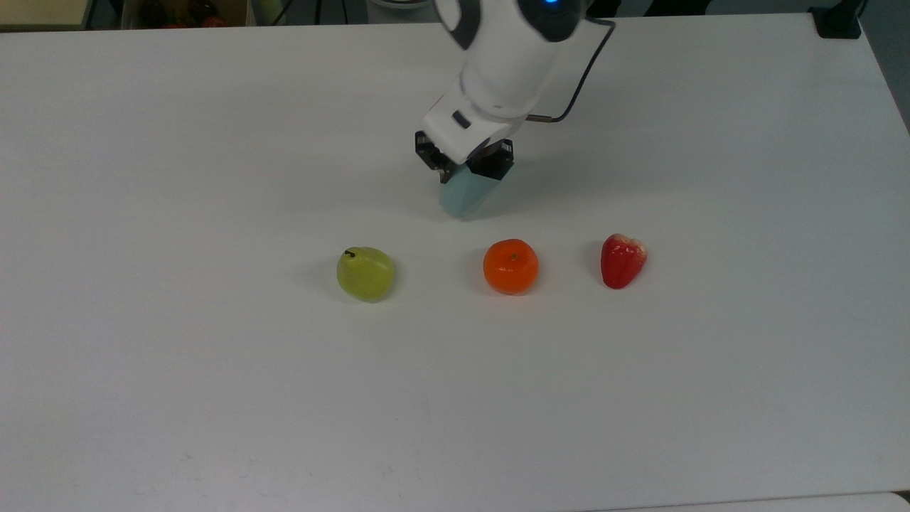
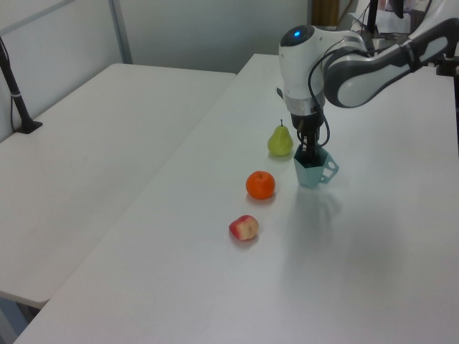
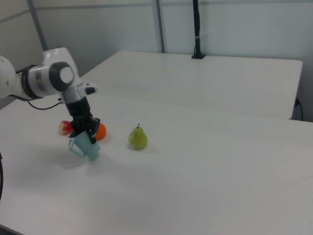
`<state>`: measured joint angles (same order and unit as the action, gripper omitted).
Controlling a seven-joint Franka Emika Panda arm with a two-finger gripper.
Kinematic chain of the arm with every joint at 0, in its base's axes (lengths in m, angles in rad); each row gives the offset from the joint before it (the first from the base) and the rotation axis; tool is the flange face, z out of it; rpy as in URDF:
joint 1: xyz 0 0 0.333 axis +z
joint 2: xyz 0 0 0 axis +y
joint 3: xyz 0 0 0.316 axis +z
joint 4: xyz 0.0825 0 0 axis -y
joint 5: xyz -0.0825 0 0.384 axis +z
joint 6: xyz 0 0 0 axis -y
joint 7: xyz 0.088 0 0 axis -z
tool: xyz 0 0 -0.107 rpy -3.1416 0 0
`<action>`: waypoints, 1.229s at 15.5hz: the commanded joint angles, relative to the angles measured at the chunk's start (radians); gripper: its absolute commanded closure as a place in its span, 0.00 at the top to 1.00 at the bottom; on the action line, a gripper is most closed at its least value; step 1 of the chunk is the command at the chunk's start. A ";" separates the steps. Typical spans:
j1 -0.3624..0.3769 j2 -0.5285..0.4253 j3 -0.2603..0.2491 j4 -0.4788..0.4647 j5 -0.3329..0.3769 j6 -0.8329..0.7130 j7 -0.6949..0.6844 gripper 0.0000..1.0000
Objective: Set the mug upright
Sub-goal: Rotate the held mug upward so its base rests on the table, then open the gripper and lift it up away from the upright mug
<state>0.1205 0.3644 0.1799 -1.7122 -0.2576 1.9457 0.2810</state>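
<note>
The pale light-blue faceted mug [image 1: 466, 196] hangs mouth-up and slightly tilted, its narrow base low over the white table [image 1: 213, 391], just behind the orange. My gripper [image 1: 466, 168] points down from above and is shut on the mug's rim. In the left view the mug [image 2: 313, 170] shows its angular handle on the left view's right, under the gripper [image 2: 308, 153]. In the right view the mug [image 3: 87, 145] leans beneath the gripper [image 3: 84, 130]. Whether the base touches the table I cannot tell.
A green pear [image 1: 365, 273], an orange [image 1: 510, 266] and a red fruit [image 1: 623, 260] lie in a row in front of the mug. A black clamp [image 1: 839, 21] sits at the table's far corner. A second white table [image 2: 86, 143] adjoins.
</note>
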 commanded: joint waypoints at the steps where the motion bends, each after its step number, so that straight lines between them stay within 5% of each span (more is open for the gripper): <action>1: -0.056 -0.012 0.001 -0.024 0.194 0.067 -0.218 0.01; 4: -0.064 0.001 0.001 -0.029 0.219 0.058 -0.287 0.03; 7: -0.062 0.008 0.001 -0.032 0.219 0.056 -0.287 0.22; 8: -0.059 0.010 0.001 -0.035 0.219 0.056 -0.287 0.47; 12: -0.064 -0.008 0.001 -0.012 0.219 -0.010 -0.278 1.00; 19: -0.068 -0.181 -0.007 0.026 0.195 -0.169 -0.273 1.00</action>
<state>0.0554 0.3053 0.1834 -1.6624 -0.0609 1.8415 0.0211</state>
